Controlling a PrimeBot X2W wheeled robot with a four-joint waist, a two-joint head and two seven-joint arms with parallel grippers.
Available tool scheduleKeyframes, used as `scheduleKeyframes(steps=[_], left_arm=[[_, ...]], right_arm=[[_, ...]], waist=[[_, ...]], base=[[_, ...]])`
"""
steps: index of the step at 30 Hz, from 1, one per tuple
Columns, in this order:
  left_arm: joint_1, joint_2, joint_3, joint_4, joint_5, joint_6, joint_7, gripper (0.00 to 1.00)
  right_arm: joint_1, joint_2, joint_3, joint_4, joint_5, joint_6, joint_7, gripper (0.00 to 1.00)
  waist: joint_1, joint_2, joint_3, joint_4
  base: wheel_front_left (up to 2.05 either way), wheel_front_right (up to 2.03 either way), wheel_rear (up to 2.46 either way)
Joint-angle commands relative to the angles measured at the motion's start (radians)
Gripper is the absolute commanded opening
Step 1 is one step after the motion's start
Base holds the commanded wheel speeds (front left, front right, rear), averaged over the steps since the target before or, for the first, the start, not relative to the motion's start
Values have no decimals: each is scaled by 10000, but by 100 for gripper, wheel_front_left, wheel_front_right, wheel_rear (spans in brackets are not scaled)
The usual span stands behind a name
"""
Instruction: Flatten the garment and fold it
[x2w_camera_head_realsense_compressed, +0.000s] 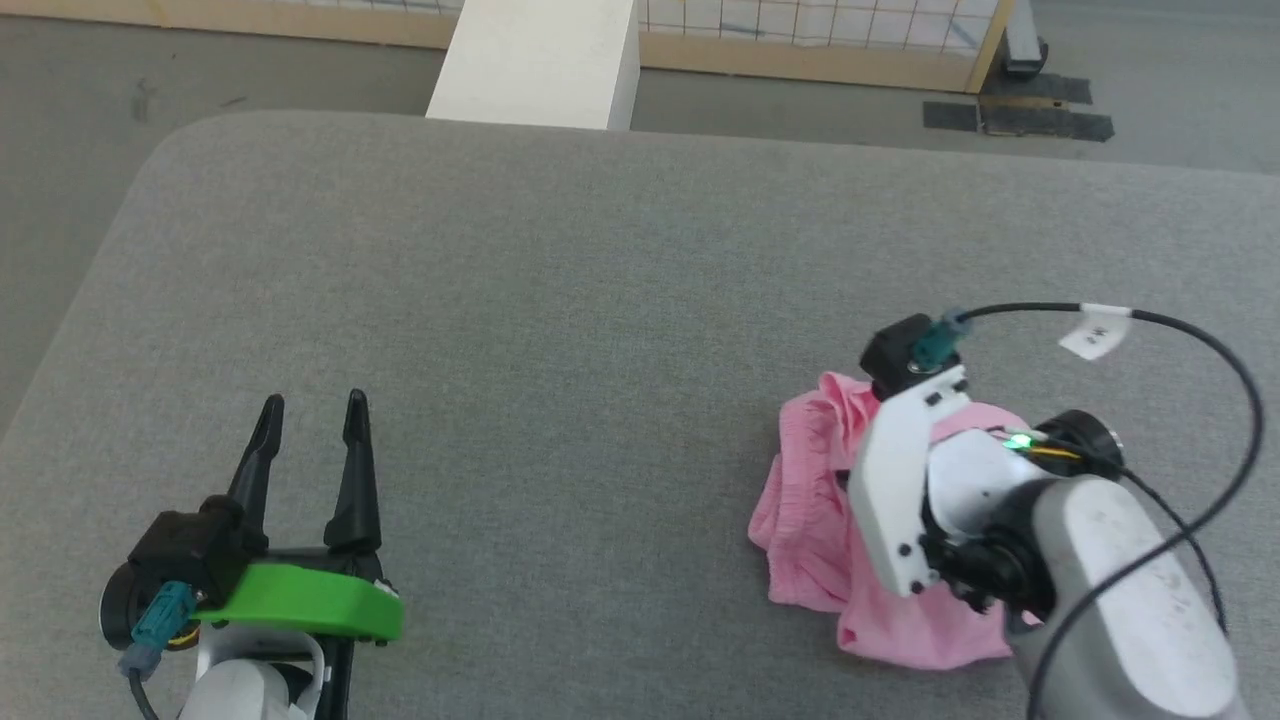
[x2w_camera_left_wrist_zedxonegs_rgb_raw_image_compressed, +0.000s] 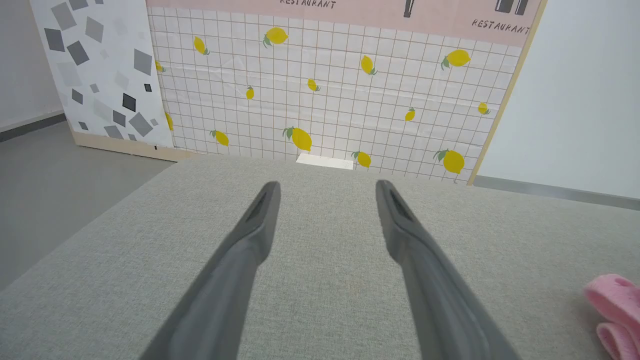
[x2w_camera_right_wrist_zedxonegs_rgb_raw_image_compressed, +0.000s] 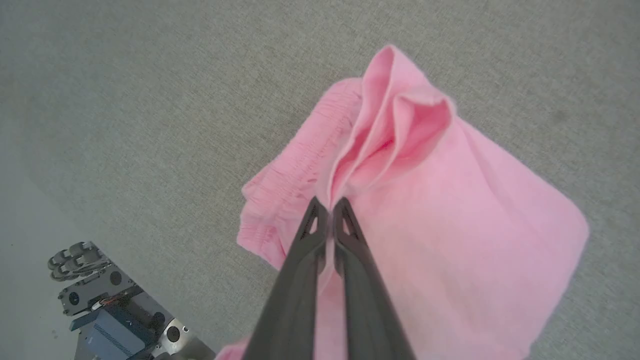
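While right gripper (x2w_camera_right_wrist_zedxonegs_rgb_raw_image_compressed: 330, 204) pinches raised fold of garment (x2w_camera_head_realsense_compressed: 805, 520), crumpled near tabletop (x2w_camera_head_realsense_compressed: 500, 300) right front edge, left gripper (x2w_camera_head_realsense_compressed: 313, 400) spread wide, empty, front left, well apart. White block (x2w_camera_head_realsense_compressed: 540, 60) beyond far edge; right arm (x2w_camera_head_realsense_compressed: 1100, 570) hides garment middle.

a grey fabric-covered table (x2w_camera_head_realsense_compressed: 560, 300) on grey floor (x2w_camera_head_realsense_compressed: 80, 150), a lemon-print grid panel (x2w_camera_left_wrist_zedxonegs_rgb_raw_image_compressed: 325, 100) behind.

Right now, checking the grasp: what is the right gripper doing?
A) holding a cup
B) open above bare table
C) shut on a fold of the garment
C: the right gripper pinches a raised fold of the garment, fingers together.
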Motion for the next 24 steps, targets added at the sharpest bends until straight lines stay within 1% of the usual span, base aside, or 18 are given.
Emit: scheduleKeyframes(steps=[1, 2, 3, 6, 9, 11, 13, 16, 18, 21, 24], left_arm=[[27, -23, 11, 28, 65, -59, -76, 100], [22, -31, 17, 34, 64, -66, -76, 100], [18, -39, 20, 41, 64, -71, -76, 100], [9, -59, 59, 74, 64, -74, -76, 100], [15, -42, 111, 111, 68, -76, -76, 100], [14, -24, 135, 130, 75, -80, -76, 100], [13, -13, 165, 124, 88, -74, -76, 100], [40, 2, 186, 91, 133, -65, -76, 100], [54, 5, 194, 63, 159, -64, -76, 100], [61, -2, 188, 36, 198, -78, -76, 100], [60, -21, 182, 12, 232, -95, -76, 100]], right_arm=[[-258, 109, 84, 286, -103, -15, -218, 0], [-374, 192, 160, 512, -109, -15, -435, 47], [-448, 250, 222, 678, -98, -15, -589, 100], [-622, 434, 393, 888, 247, -15, -1077, 100], [-730, 483, 286, 609, 500, -15, -1541, 100], [-690, 401, -76, 283, 549, -15, -1820, 100], [-533, 171, -601, -24, 374, -15, -2013, 100], [7, -222, -1597, -361, -181, -15, -2105, 100], [491, -410, -2089, -468, -539, -15, -2007, 100], [1248, -428, -2474, -520, -795, -15, -1800, 100], [1850, -214, -2655, -462, -877, -15, -1775, 100]], waist=[[0, 0, 75, 42], [0, 0, 99, 45], [0, 0, 112, 43], [0, 0, 112, -37], [0, 0, 59, -193], [0, 0, 9, -299], [0, 0, -51, -407], [0, 0, -99, -545], [0, 0, -101, -604], [0, 0, -95, -646], [0, 0, -54, -675]], base=[[0, 0, 0], [0, 0, 0], [0, 0, 0], [0, 0, 0], [0, 0, 0], [0, 0, 0], [0, 0, 0], [0, 0, 0], [0, 0, 0], [0, 0, 0], [0, 0, 0]])
